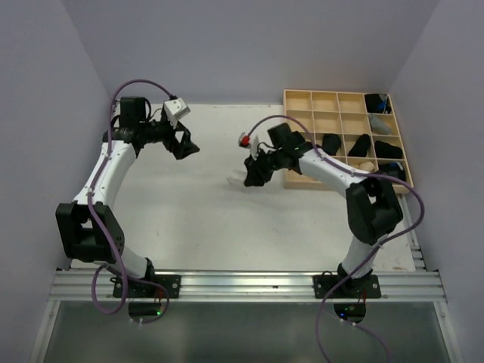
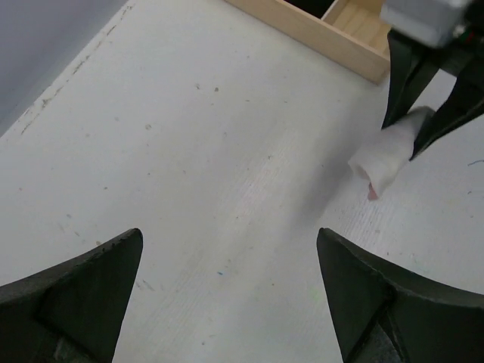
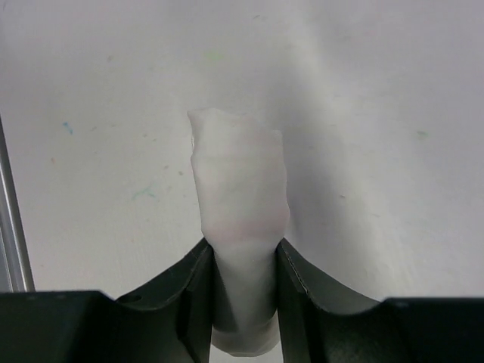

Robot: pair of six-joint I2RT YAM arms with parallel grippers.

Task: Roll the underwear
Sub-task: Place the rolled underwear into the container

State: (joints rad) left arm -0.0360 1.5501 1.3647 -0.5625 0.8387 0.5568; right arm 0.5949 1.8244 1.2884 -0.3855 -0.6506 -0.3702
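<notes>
My right gripper [image 3: 242, 261] pinches one whitish roll [image 3: 240, 189] of underwear, jaws pressed on its sides, over the table [image 1: 189, 219] near the tray [image 1: 299, 100]. My left gripper [image 2: 228, 238] hangs well apart, jaws spread wide. The one wooden grid tray holds at least five black pieces [image 1: 360, 144] in separate compartments.

Whitish underwear roll [image 3: 240, 189] in right tool [image 3: 243, 253], black rolls [image 1: 360, 145] in tray [image 1: 325, 102]
</notes>
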